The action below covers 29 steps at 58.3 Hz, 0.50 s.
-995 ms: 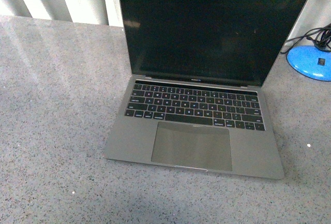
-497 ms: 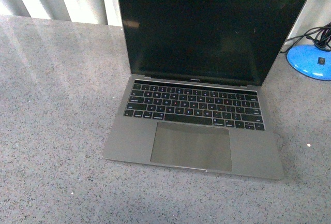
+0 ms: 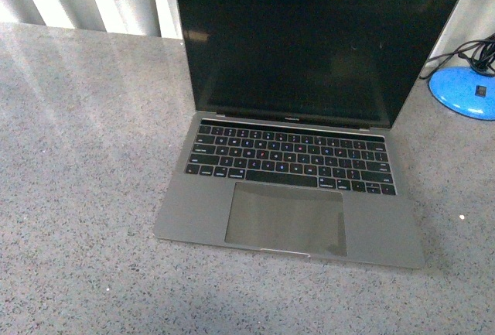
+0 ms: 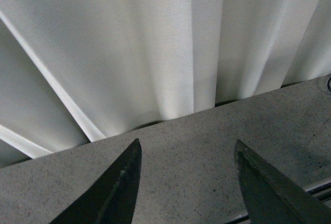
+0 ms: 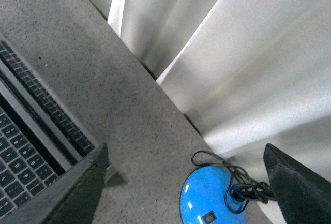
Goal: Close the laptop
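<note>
Standing open on the grey table (image 3: 77, 196): one space-grey laptop (image 3: 290, 157), screen dark. My left pincer (image 4: 187, 144) and right pincer (image 5: 185, 149) both gape apart.

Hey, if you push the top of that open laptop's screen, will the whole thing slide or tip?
The laptop likely stays put: its wide flat base lies flush on the table. The screen should fold stiffly about the hinge, not flex.

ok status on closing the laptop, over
Left gripper, right gripper: jaws open, empty. Slim space-grey metal laptop lid up, untouched. Blue round base with black cable stands apart, right of it.
</note>
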Available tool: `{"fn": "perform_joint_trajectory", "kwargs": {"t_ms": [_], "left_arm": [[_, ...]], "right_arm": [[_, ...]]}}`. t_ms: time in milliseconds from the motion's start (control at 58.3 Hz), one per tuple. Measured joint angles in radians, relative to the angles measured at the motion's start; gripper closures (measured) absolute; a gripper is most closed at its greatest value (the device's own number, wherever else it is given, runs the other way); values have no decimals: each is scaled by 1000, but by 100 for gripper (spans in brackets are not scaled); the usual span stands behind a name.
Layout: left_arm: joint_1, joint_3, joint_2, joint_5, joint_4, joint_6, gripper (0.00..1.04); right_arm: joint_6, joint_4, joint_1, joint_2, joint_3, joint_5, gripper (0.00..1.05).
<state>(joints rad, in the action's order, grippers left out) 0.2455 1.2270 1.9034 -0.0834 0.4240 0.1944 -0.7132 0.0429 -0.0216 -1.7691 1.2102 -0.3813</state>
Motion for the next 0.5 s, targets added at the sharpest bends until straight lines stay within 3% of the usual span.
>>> {"fn": "perform_joint_trajectory", "kwargs": {"t_ms": [274,429,497], "left_arm": [[13,121,66,-76,-89,68,101],[34,124,84,-128,-119,89,101],[48,124,95,-138,-121,98,101]], "right_arm": [[-16,-70,45,-84,135,-26,74],[-12,-93,67,-123,184,-23,102],[-5,-100,77,-140,200,-23,104]]}}
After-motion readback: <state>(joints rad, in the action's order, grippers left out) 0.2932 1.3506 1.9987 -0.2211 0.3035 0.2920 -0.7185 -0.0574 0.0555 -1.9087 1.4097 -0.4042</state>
